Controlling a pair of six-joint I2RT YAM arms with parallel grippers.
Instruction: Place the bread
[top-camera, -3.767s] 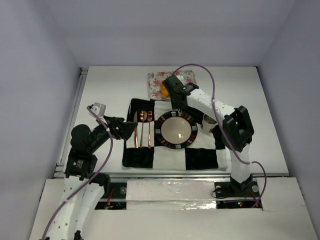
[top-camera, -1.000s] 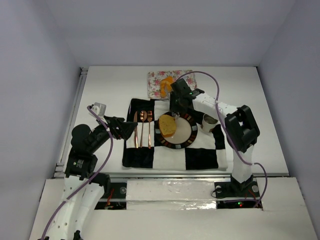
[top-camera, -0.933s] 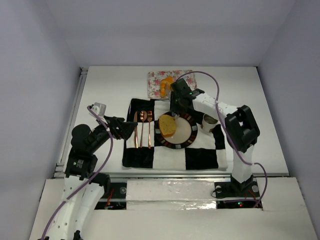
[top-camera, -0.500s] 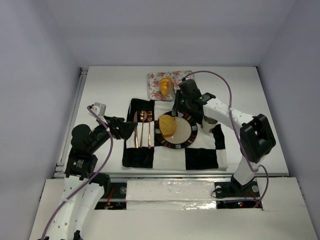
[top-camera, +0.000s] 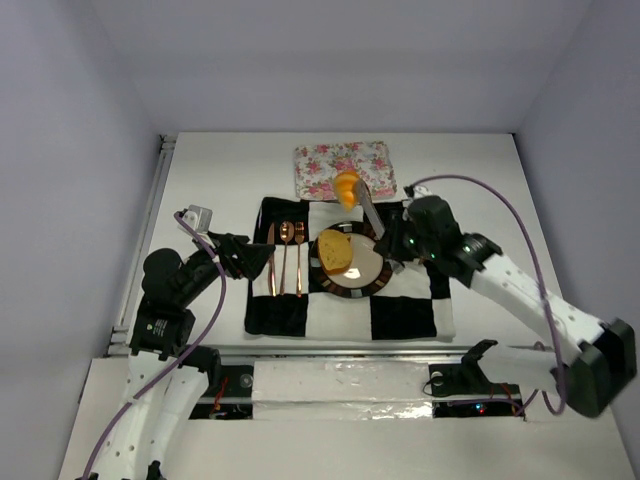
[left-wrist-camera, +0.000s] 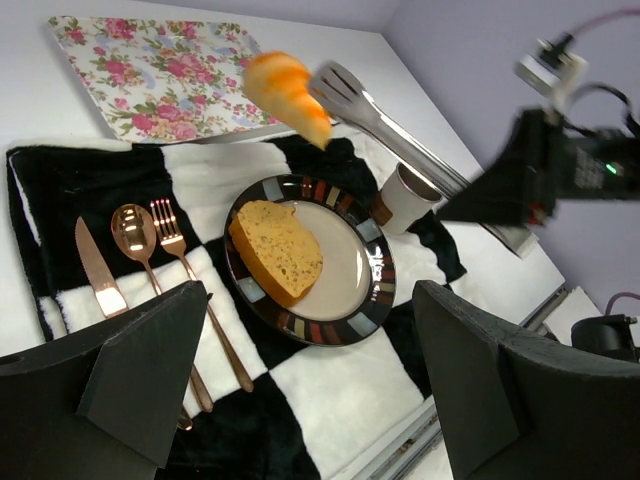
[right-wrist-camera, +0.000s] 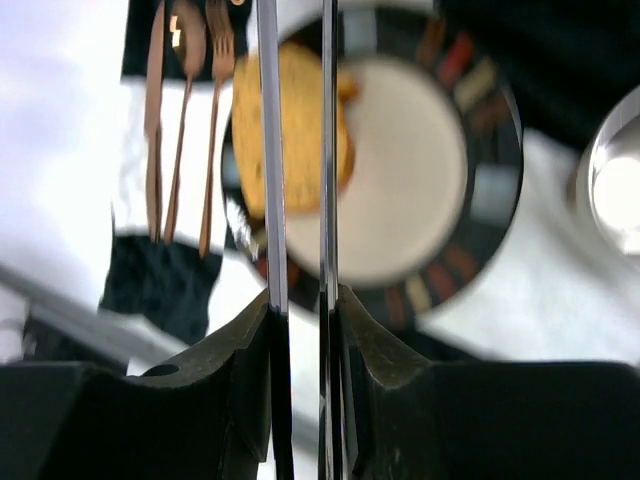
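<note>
White table (top-camera: 220, 170), checked cloth (top-camera: 400, 315): one piece plated, one in the air.
We see the bread slice (top-camera: 336, 253) lying on the plate's (top-camera: 372, 283) 9 o'clock half. The right gripper (top-camera: 398, 243) clamps tongs (top-camera: 368, 210) whose tips pinch the croissant (top-camera: 346, 187), held in the air at the plate's 12 o'clock, by the flowered tray's (top-camera: 325, 165) near edge. The left gripper (top-camera: 265, 258) hovers at the cloth's 9 o'clock, fingers spread.

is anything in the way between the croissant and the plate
Nothing visible. The croissant hangs in the tongs, in the air on the plate's far side. The bread slice covers the plate's left half, and the right half is bare.
</note>
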